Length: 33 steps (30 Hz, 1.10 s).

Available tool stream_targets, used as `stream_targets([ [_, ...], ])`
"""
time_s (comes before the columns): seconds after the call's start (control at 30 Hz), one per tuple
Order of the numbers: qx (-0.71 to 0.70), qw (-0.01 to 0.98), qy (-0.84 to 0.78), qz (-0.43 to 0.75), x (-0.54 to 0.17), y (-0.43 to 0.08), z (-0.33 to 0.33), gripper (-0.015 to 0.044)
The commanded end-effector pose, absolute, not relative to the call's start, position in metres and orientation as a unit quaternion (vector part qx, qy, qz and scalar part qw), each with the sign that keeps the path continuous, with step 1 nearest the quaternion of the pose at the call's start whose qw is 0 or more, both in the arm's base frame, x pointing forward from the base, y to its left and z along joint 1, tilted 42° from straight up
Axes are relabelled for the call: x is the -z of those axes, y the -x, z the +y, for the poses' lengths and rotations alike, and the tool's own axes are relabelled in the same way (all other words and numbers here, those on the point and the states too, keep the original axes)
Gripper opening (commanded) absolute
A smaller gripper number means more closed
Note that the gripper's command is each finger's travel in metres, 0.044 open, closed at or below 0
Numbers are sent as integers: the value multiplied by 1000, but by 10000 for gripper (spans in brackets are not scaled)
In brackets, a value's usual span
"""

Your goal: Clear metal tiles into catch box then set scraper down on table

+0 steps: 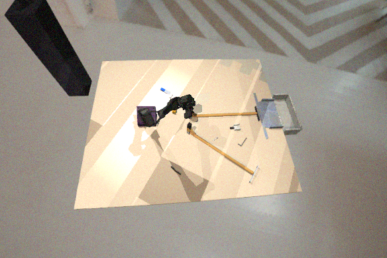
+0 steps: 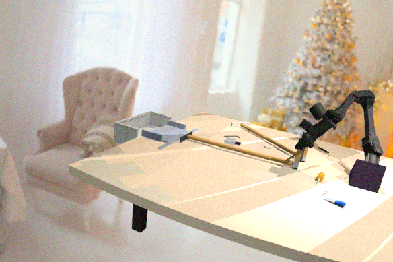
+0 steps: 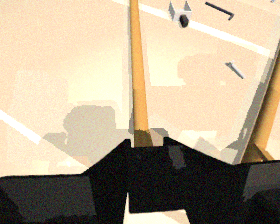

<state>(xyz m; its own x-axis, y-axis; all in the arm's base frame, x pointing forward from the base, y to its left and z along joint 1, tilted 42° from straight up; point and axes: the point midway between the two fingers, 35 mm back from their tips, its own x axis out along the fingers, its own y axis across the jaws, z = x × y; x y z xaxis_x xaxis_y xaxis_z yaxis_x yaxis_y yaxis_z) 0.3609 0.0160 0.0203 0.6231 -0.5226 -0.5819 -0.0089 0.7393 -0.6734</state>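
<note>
My gripper (image 1: 191,116) (image 2: 299,150) (image 3: 147,145) is shut on the grip end of the long scraper. The scraper's wooden handle (image 1: 225,114) (image 2: 235,149) (image 3: 138,75) runs straight out to a dark head (image 1: 257,113) (image 2: 184,137). A wide, thin bluish strip lies across the near end of the bluish steel bench plate (image 1: 274,117) (image 2: 162,132), which has low side walls. The grey catch box (image 1: 297,118) (image 2: 125,133) adjoins the plate's far end at the table's edge. I cannot make out separate tiles on the plate; its far end and the box floor are partly hidden in the exterior view.
A second wooden-handled tool (image 1: 222,153) (image 2: 266,139) (image 3: 277,90) with a thin, pale crosswise head lies beside the scraper. A small grey-and-black part (image 1: 236,127) (image 2: 231,141) (image 3: 180,14) and an L-shaped rod (image 1: 243,142) lie between them. A blue-handled tool (image 1: 164,90) (image 2: 339,203) and an orange item (image 2: 319,177) lie near the arm's base.
</note>
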Motion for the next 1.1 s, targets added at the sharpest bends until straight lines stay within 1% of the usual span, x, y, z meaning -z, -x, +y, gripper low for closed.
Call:
stream_targets([
  [0.0,155,844,325,398,-25,-358,17,0],
  [1.07,153,840,327,406,-20,-351,15,0],
])
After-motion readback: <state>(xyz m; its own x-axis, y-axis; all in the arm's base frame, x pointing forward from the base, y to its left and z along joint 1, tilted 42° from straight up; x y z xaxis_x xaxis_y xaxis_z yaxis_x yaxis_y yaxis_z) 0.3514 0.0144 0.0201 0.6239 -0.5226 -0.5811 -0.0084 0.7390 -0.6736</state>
